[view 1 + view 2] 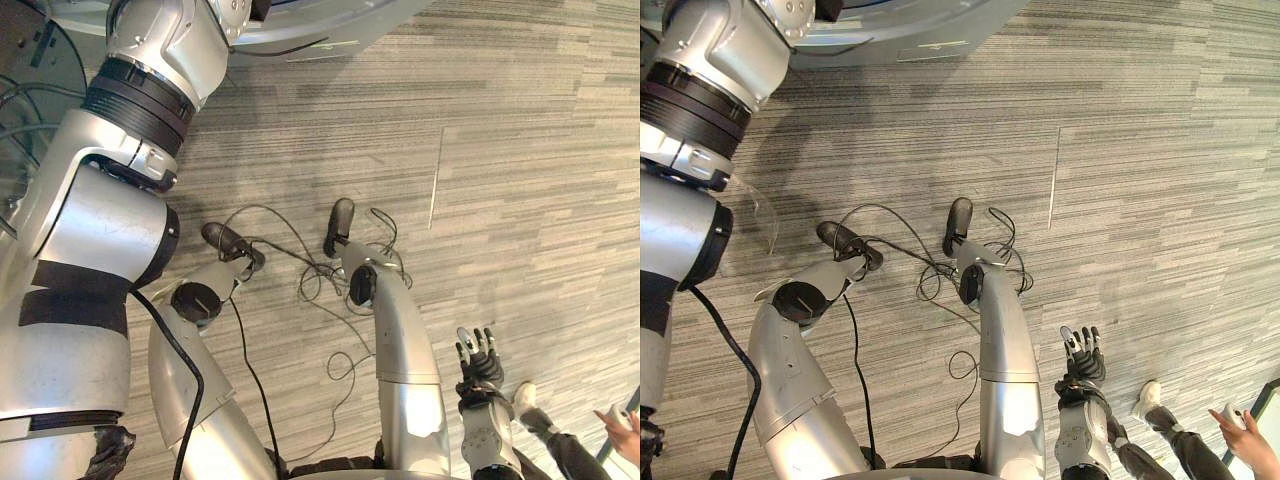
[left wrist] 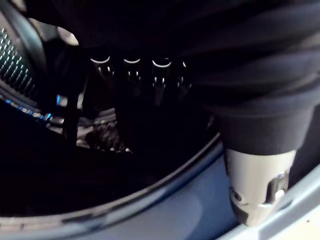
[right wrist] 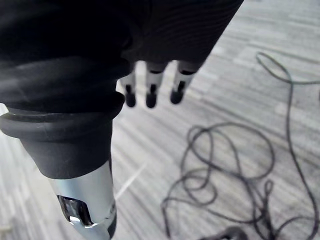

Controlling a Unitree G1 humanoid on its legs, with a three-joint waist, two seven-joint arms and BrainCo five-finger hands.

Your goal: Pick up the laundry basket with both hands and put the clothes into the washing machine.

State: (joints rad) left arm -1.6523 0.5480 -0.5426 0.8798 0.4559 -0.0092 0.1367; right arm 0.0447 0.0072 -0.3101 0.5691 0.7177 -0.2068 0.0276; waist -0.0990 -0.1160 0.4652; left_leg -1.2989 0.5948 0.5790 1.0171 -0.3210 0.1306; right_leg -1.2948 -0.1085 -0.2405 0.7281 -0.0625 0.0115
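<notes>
My left hand [image 2: 132,75] reaches into the washing machine's dark drum, fingers straight and thumb [image 2: 257,192] apart, with nothing between them. The drum's perforated wall [image 2: 12,67] curves beside it and the blue-grey door rim [image 2: 165,207] lies below. Past the fingertips lies a dark, rough lump [image 2: 102,137]; whether it is cloth I cannot tell. The machine's pale curved edge [image 1: 300,35] shows in the eye views above my raised left arm. My right hand [image 1: 478,355] hangs low at my side over the carpet, fingers [image 3: 150,92] spread and empty.
Grey striped carpet [image 1: 520,150] covers the floor. A person stands close at the lower right, with a white shoe [image 1: 525,398] and a hand [image 1: 625,435] in view.
</notes>
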